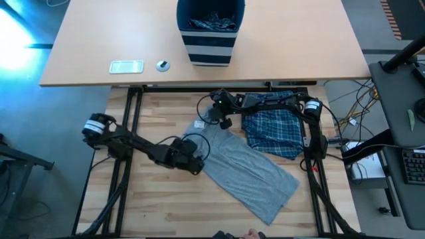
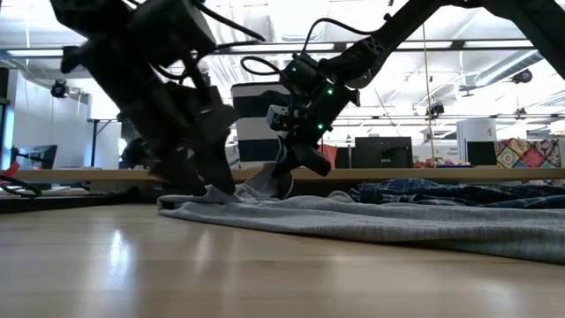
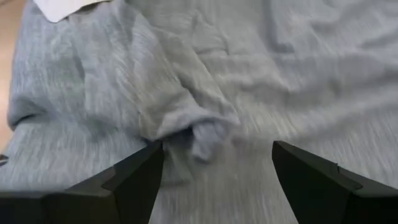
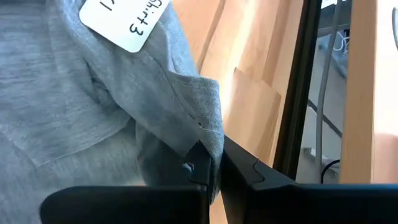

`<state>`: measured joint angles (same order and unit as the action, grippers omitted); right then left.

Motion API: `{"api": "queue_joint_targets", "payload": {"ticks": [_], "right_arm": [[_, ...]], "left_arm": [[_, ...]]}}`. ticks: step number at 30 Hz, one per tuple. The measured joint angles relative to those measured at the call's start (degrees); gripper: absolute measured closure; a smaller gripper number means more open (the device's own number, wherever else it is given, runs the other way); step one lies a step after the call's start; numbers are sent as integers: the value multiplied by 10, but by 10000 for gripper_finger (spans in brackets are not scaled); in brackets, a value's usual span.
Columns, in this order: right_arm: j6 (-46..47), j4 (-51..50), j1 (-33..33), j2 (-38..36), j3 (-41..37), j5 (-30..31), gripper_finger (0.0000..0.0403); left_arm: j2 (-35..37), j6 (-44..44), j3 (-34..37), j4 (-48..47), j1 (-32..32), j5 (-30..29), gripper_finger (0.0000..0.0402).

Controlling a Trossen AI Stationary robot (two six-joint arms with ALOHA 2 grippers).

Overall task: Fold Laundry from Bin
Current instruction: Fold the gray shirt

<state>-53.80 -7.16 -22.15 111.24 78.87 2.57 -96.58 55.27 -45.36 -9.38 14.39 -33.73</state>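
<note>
The laundry's grey T-shirt (image 1: 249,169) lies spread slantwise on the wooden table (image 1: 159,206); a white tag (image 4: 124,22) is fixed near its far end. My right gripper (image 1: 224,121) is shut on that far end. My left gripper (image 1: 194,166) stands open at the shirt's left edge, its fingers on either side of a bunched fold (image 3: 199,134). A blue plaid garment (image 1: 272,129) lies flat to the right of the shirt. The bin (image 1: 210,30) stands on the far table with more plaid cloth inside. My left gripper's open fingers (image 3: 134,183) stand just over the grey cloth; I cannot tell whether their tips touch it. My right gripper pinches the shirt's edge (image 4: 208,140) near the tag between its two fingers, slanting down from the far right. That corner (image 2: 260,181) is raised a little; the rest lies slack on the table.
A flat pale device (image 1: 126,66) and a small round thing (image 1: 163,65) lie on the far table left of the bin. Dark frame bars (image 1: 133,126) run along the table's left and right sides. Bare wood shows toward the near left.
</note>
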Motion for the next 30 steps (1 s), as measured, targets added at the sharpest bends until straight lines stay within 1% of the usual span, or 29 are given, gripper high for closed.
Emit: {"api": "queue_joint_targets", "payload": {"ticks": [3, 5, 8, 12, 16, 19, 24, 30], "right_arm": [[0, 2, 0, 0, 0, 0, 390], [3, 2, 0, 0, 0, 0, 390], [7, 2, 0, 0, 0, 0, 390], [7, 2, 0, 0, 0, 0, 390], [7, 2, 0, 0, 0, 0, 390], [7, 2, 0, 0, 0, 0, 390], [9, 2, 0, 0, 0, 0, 390], [9, 2, 0, 0, 0, 0, 390]], "left_arm": [[-2, 13, 0, 17, -14, 0, 118], [-2, 5, 0, 39, -23, 0, 119], [-2, -32, 0, 78, -32, 1, 125], [-1, -83, -9, 83, -34, 16, 134], [-1, -159, -11, 75, -32, 54, 140], [-1, -190, -16, 29, -32, 58, 141], [-1, -196, -24, -24, -34, 33, 141], [-3, -196, -25, -1, -34, 35, 144]]}}
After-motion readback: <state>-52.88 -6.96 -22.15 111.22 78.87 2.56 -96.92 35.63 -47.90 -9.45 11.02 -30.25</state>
